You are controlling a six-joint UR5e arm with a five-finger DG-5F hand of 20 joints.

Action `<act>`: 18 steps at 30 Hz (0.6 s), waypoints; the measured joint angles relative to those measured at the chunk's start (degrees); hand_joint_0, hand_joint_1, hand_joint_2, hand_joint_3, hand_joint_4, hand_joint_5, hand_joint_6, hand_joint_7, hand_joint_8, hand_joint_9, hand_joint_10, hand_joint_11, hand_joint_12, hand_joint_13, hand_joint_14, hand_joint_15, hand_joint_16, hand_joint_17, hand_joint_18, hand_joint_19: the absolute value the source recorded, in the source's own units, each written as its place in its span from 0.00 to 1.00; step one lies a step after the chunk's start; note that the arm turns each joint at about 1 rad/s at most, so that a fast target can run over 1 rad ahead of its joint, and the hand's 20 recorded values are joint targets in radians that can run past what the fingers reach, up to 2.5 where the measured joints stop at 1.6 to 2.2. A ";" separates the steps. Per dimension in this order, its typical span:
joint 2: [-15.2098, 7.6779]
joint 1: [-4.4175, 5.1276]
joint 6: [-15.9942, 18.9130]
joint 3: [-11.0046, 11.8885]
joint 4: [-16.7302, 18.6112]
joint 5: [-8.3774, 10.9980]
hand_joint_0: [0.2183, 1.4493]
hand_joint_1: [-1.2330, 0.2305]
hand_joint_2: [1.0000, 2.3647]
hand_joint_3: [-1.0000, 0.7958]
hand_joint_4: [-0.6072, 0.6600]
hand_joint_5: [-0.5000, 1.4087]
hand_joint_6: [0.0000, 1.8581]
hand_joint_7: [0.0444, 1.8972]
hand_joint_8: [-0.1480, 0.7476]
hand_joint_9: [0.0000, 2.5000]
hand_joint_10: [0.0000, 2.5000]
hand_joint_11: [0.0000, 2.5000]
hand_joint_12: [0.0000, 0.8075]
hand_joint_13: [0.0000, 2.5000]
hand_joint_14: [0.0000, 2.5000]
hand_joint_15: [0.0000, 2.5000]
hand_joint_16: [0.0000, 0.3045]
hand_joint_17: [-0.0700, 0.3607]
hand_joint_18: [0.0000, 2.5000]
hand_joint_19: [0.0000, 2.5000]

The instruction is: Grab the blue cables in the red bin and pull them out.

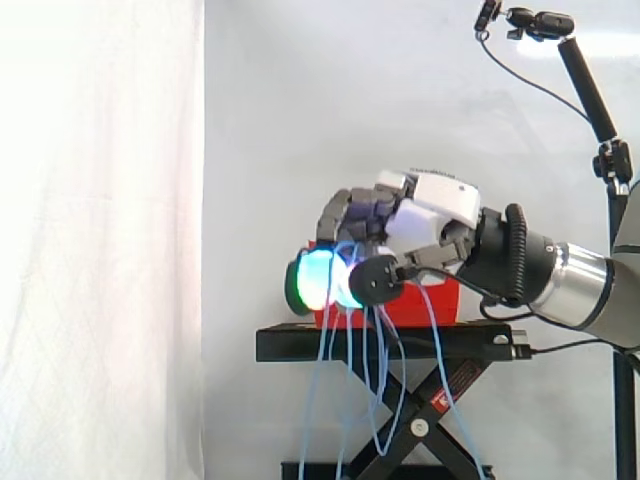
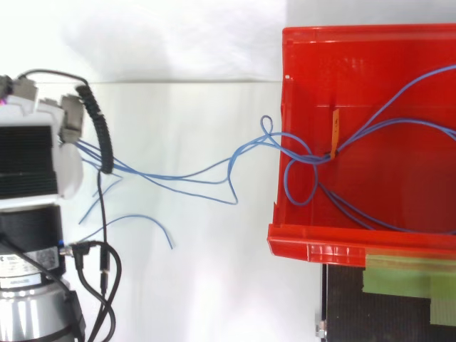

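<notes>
I see the hand mid-frame in the side view, reaching in from the right with its fingers curled shut around the cables. Its pads glow cyan and green at the left end of the fist. Several blue strands come out of the grip and hang down in front of the stand, looping low between its crossed legs at the bottom of the frame. The bin peeks out behind and below the fist, sitting on the stand's top plate. The curtain fills the left side, and a boom with a small camera head runs down the upper right corner.

From above, the hand sits at the left edge, well apart from the bin, which takes up the right side. The cables stretch from the hand across the white surface toward the right and cross the bin's left wall near mid-height of the frame. A small loop stands just outside that wall, and a larger loop lies just inside it. Further strands sweep across the bin floor to the right edge, so part of the bundle is inside and part is out. Two loose ends lie on the white surface at lower left, near the wrist. An orange tag sits where strands meet inside the bin. Tape in green runs under the bin's lower rim, above the stand at the bottom right.
</notes>
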 measured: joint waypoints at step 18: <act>0.00 1.58 26.86 0.01 -17.84 5.91 0.51 0.26 0.00 0.01 0.56 0.56 0.55 0.24 0.46 0.24 1.00 0.52 0.39 0.43 0.36 0.54 0.15 0.40 0.35 0.49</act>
